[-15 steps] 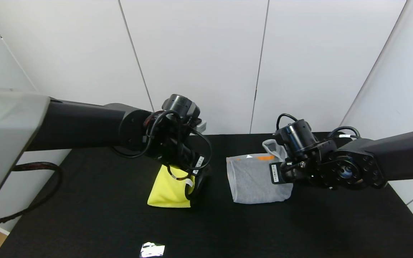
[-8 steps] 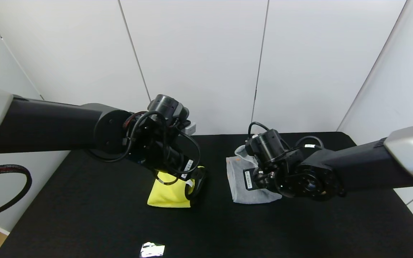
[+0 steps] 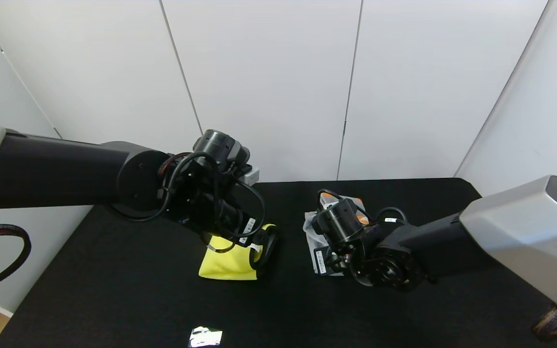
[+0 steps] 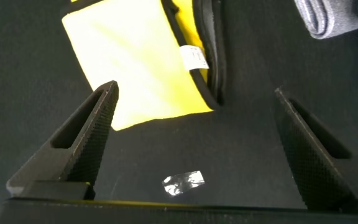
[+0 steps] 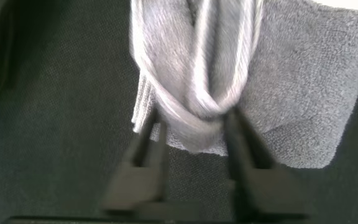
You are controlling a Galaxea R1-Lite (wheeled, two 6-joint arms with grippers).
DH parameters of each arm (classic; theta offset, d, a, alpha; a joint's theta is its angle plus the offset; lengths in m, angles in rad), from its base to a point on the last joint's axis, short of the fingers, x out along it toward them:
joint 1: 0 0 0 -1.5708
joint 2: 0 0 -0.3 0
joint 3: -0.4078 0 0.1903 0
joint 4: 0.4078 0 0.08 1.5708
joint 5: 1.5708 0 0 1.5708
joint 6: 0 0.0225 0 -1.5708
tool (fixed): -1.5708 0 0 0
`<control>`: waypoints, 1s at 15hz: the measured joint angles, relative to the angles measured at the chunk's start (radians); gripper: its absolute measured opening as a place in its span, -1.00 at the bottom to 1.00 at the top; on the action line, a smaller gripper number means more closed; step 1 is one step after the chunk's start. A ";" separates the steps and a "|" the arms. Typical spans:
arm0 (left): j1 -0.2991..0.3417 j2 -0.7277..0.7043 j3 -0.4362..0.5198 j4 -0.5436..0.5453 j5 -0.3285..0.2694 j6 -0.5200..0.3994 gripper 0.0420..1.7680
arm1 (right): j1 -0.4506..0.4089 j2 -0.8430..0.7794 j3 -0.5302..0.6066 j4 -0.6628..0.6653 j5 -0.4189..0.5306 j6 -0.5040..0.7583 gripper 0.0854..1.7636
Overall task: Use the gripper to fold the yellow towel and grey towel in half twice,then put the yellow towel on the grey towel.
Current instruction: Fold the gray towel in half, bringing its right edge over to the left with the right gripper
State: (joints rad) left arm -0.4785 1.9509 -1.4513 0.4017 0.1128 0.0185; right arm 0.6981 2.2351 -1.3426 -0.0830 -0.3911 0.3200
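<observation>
Right gripper (image 5: 194, 134) releases a bunched fold of the grey towel (image 5: 303, 81) from between its opening fingers, which are smeared and hard to read. From the head camera its wrist covers most of that towel (image 3: 313, 229), leaving an edge and an orange corner showing. Left gripper (image 4: 194, 134) hangs wide open and empty just above the yellow towel (image 3: 225, 263), left of the grey one on the black table (image 3: 114, 299). Its arm hides the yellow towel's far part.
</observation>
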 joint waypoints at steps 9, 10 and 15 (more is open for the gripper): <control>-0.007 0.003 -0.021 -0.001 -0.076 -0.011 0.94 | 0.016 -0.160 0.047 0.007 0.248 0.050 0.56; -0.010 0.002 -0.025 -0.001 -0.109 -0.014 0.94 | 0.010 -0.189 0.059 0.007 0.281 0.048 0.60; -0.042 0.020 -0.066 0.000 -0.241 -0.137 0.94 | -0.046 -0.293 0.121 0.006 0.336 0.017 0.76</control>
State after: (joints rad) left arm -0.5209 1.9711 -1.5172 0.4021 -0.1283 -0.1183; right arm 0.6517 1.9421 -1.2219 -0.0768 -0.0553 0.3372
